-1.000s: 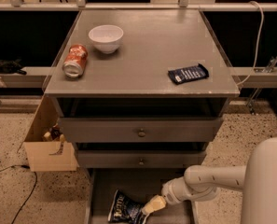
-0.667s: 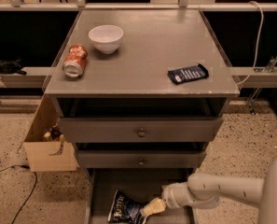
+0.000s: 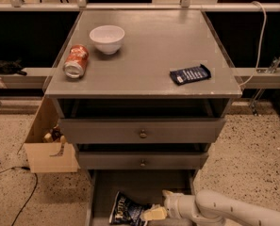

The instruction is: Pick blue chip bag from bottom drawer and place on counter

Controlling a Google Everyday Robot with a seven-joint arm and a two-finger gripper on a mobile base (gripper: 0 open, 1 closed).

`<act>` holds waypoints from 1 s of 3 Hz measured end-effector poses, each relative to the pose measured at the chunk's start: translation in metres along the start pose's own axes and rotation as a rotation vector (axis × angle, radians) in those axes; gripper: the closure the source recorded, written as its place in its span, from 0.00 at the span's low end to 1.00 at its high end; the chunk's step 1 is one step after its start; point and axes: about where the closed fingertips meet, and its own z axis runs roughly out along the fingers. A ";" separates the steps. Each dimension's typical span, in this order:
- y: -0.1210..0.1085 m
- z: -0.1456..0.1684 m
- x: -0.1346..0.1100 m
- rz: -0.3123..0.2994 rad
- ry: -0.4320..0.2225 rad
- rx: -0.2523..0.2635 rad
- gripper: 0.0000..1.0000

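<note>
my hand point(image 3: 154, 213): low in the bottom drawer point(image 3: 144, 185), against the blue chip bag point(image 3: 127, 211), to grasp it
grip: open
desk point(image 3: 149, 51): bag's destination

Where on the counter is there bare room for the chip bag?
The widest bare patch on the counter runs down the middle, between the white bowl and the flat blue packet; the back right corner is bare. The left edge is crowded by bowl and soda can. The gripper sits at the blue chip bag in the bottom drawer.
</note>
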 end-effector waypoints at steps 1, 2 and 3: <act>0.000 0.032 0.036 0.066 0.048 -0.013 0.00; -0.004 0.053 0.063 0.114 0.071 0.002 0.00; -0.015 0.083 0.089 0.165 0.094 0.019 0.00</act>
